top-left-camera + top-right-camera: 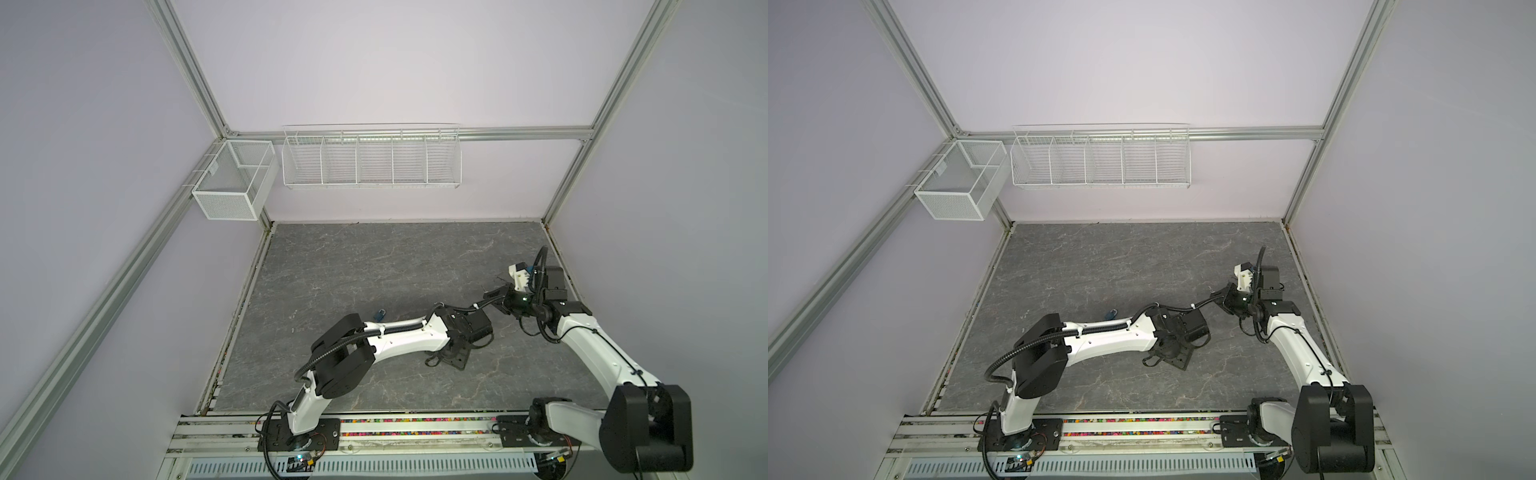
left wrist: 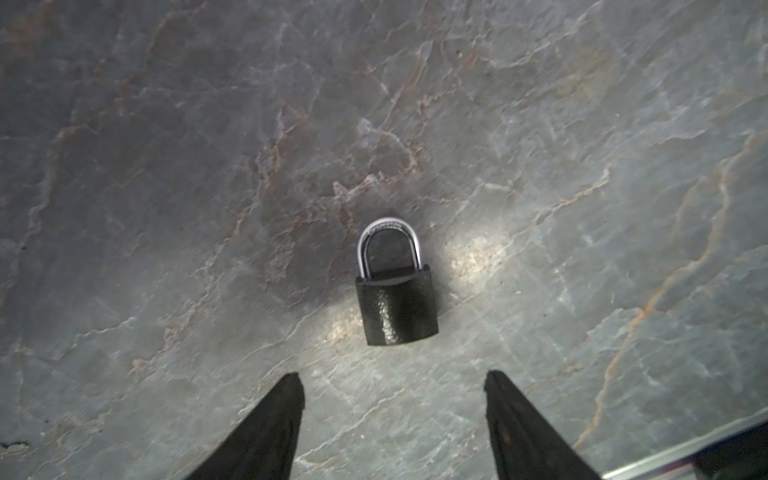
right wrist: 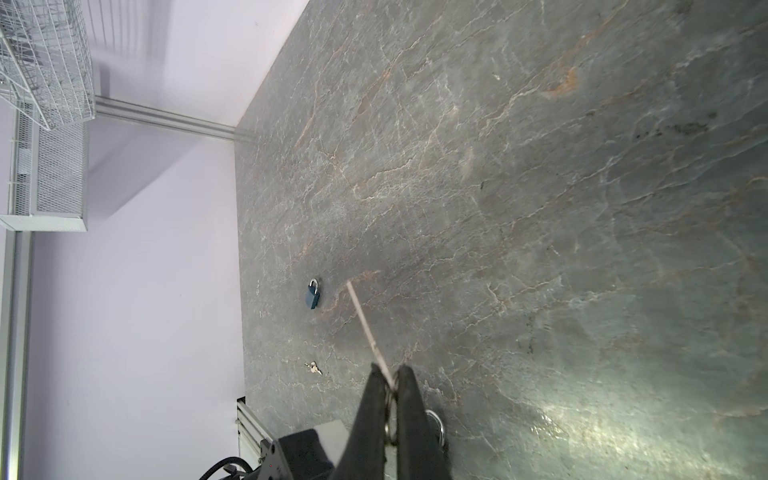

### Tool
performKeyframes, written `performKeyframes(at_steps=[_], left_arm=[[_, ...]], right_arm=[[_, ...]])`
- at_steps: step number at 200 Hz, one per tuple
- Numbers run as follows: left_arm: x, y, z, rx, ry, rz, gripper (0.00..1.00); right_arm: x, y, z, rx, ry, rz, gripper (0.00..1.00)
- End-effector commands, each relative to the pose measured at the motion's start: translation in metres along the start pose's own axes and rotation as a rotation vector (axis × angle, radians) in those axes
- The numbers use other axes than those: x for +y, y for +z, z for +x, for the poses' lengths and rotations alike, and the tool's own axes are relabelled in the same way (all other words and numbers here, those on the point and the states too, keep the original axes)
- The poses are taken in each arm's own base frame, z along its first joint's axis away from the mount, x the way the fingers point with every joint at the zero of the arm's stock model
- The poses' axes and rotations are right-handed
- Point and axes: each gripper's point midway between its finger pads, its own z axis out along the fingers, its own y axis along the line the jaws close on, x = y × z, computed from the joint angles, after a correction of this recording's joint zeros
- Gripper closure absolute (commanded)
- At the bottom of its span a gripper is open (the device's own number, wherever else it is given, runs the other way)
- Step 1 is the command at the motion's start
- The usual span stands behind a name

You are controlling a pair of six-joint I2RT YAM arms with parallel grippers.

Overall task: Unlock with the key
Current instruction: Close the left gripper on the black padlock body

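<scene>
While the left arm is leaning out over the middle of the tabletop (image 1: pixel 374 257), its left gripper (image 2: pixel 392 374) is pointing down, with the two black fingers (image 2: pixel 282 419) standing wide apart and nothing between them. Seen from the left wrist, a black padlock (image 2: pixel 397 307) is lying flat on the stone-patterned surface just ahead of those fingertips, touching neither one. Its silver shackle is pointing away from the gripper, and both legs look seated in the body. I cannot make this padlock out in either top view, as the arm's wrist is in the way there.

Over on the right side, the right gripper (image 3: pixel 390 370) is pinching a key (image 3: pixel 365 320) by its head, fingers closed tight on it. The thin blade is sticking straight out past the tips. A bit of silver ring is showing beside the fingers; what it belongs to I cannot tell.

A blue padlock (image 1: pixel 380 314) is lying flat on the tabletop just beyond the left forearm in both top views, well apart from both grippers. From the right wrist, a small loose key (image 3: pixel 313 368) is lying near it without touching it. Up on the walls, a wire rack (image 1: pixel 370 162) and a mesh basket (image 1: pixel 232 187) are hanging by the back corner.
</scene>
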Motion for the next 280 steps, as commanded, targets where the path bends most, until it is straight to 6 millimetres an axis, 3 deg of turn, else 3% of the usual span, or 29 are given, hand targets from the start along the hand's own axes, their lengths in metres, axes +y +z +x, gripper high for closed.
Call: performKeyframes(at_steps=[1,64,129,159,198,252,280], left_arm=[[-0.002,0.002,-0.002,0.015,-0.004,-0.019,0.32],[0.005,0.023,-0.006,0.02,-0.024,-0.07,0.37],[0.025,0.035,-0.003,0.035,-0.065,-0.089,0.41],[0.018,0.034,-0.006,0.022,-0.056,-0.05,0.41],[0.042,0.035,-0.001,0.037,-0.068,-0.123,0.45],[0.05,0.034,0.01,0.075,-0.049,-0.152,0.5],[0.044,0.037,0.012,0.098,-0.036,-0.136,0.53]], right_arm=[[-0.004,0.003,0.004,0.016,0.005,-0.02,0.94],[-0.008,0.009,0.005,0.039,0.014,-0.028,0.94],[-0.011,0.012,0.006,0.043,0.02,-0.024,0.94],[-0.012,0.014,0.005,0.043,0.026,-0.024,0.94],[-0.013,0.016,0.005,0.05,0.036,-0.025,0.94],[-0.014,0.019,0.005,0.055,0.049,-0.026,0.94],[-0.015,0.02,0.006,0.058,0.052,-0.024,0.94]])
